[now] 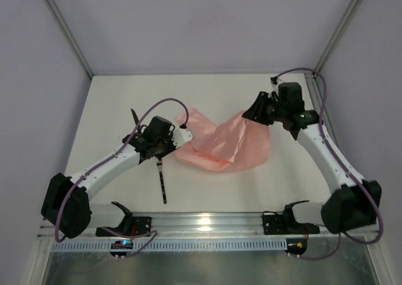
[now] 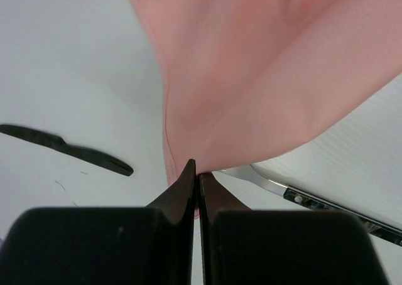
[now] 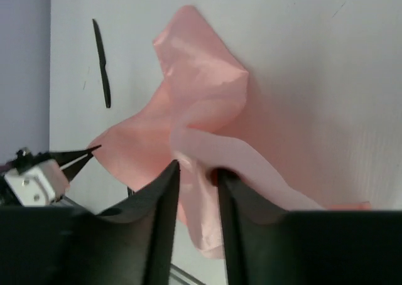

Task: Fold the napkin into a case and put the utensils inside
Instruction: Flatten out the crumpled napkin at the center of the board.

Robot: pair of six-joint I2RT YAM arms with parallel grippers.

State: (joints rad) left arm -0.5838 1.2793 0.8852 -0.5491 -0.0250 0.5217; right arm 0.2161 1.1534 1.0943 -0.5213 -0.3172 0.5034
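The pale-pink napkin (image 1: 220,144) lies crumpled mid-table, its right part raised. My left gripper (image 1: 182,132) is shut on its left corner; in the left wrist view the closed tips (image 2: 198,172) pinch the napkin (image 2: 264,78). My right gripper (image 1: 249,114) is at the cloth's upper right. Its jaws (image 3: 198,172) stand a little apart, with a loose fold of napkin (image 3: 207,109) hanging between them. The black knife (image 1: 135,117) lies behind the left arm. The fork (image 1: 162,183) lies in front of that arm, its silvery neck (image 2: 276,186) just under the cloth edge.
White walls (image 1: 75,40) close in the table on three sides. The arms' mounting rail (image 1: 207,222) runs along the near edge. From the right wrist I see the knife (image 3: 102,62) at far left and the left gripper (image 3: 81,156) holding the cloth.
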